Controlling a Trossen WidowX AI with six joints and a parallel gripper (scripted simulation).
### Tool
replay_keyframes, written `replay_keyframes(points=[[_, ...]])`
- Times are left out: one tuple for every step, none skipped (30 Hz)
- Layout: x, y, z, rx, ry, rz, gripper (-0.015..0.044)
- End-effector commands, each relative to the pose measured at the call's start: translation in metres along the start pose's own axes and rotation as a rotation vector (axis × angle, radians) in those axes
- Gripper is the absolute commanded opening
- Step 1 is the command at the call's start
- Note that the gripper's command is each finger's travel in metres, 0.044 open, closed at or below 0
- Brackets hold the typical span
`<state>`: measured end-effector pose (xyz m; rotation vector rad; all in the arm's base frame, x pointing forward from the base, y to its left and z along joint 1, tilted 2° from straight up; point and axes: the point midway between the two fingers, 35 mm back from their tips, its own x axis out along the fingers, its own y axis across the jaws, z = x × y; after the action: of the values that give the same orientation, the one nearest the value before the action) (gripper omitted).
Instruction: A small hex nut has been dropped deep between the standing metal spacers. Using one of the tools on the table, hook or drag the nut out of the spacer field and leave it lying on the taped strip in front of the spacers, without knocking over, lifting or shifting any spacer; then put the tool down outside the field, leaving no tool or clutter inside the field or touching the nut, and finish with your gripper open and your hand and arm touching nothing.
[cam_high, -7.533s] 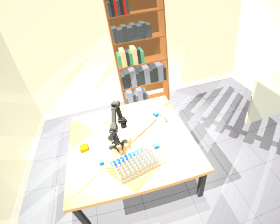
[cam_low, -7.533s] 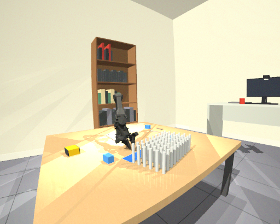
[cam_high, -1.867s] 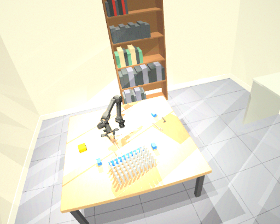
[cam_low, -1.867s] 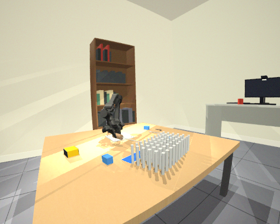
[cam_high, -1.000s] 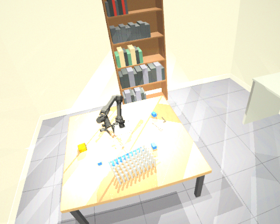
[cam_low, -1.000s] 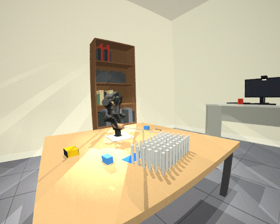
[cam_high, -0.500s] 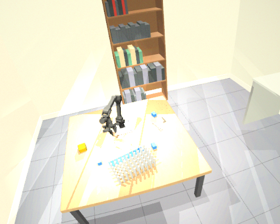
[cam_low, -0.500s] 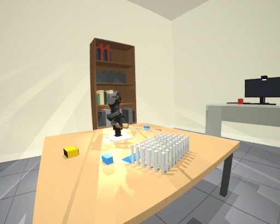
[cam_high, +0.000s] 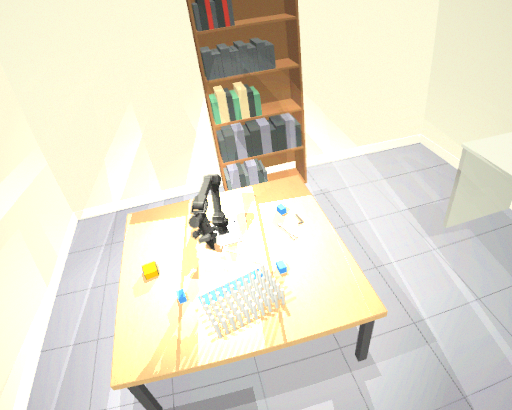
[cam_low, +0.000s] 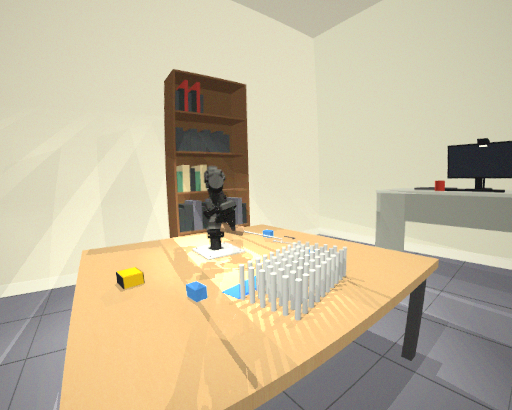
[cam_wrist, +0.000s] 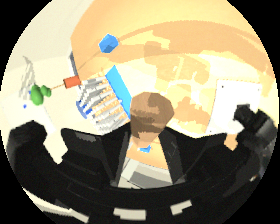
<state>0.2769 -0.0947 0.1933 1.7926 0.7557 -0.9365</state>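
Observation:
My gripper (cam_high: 209, 237) (cam_low: 226, 214) (cam_wrist: 144, 125) is shut on the brown handle of a tool (cam_wrist: 150, 113), held in the air close to the arm's base at the back of the table. The rest of the tool is hard to make out. The grey standing spacers (cam_high: 245, 300) (cam_low: 295, 272) (cam_wrist: 99, 105) form a dense field near the table's front edge. The blue taped strip (cam_high: 227, 289) (cam_low: 235, 291) (cam_wrist: 118, 83) lies along the side of the field that faces the arm. The hex nut is hidden among the spacers.
A yellow block (cam_high: 150, 270) (cam_low: 130, 277) lies to the left. Blue cubes (cam_high: 182, 296) (cam_high: 282, 267) (cam_high: 281, 209) (cam_low: 196, 291) stand around the field. A thin tool (cam_high: 299, 218) lies at the back right. A bookshelf (cam_high: 250, 85) stands behind the table.

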Motion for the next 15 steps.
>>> replay_keyframes(points=[[0.000,0.007,-0.012,-0.161,-0.001,0.009,0.0000],[0.001,0.008,-0.014,-0.195,-0.001,0.009,0.0000],[0.001,0.009,-0.017,-0.228,-0.001,0.009,0.0000],[0.002,0.010,-0.019,-0.262,-0.001,0.009,0.0000],[0.002,0.011,-0.022,-0.295,0.000,0.009,0.0000],[0.003,0.011,-0.024,-0.329,0.000,0.009,0.0000],[0.003,0.012,-0.027,-0.363,0.000,0.010,0.0000],[0.004,0.013,-0.030,-0.396,0.001,0.010,0.0000],[0.004,0.013,-0.032,-0.430,0.001,0.010,0.0000],[0.005,0.014,-0.035,-0.463,0.002,0.011,0.0000],[0.005,0.015,-0.038,-0.497,0.002,0.011,0.0000],[0.006,0.015,-0.040,-0.530,0.002,0.012,0.0000],[0.006,0.016,-0.043,-0.564,0.003,0.013,0.0000],[0.006,0.017,-0.046,-0.597,0.003,0.013,0.0000],[0.007,0.017,-0.049,-0.631,0.004,0.014,0.0000]])
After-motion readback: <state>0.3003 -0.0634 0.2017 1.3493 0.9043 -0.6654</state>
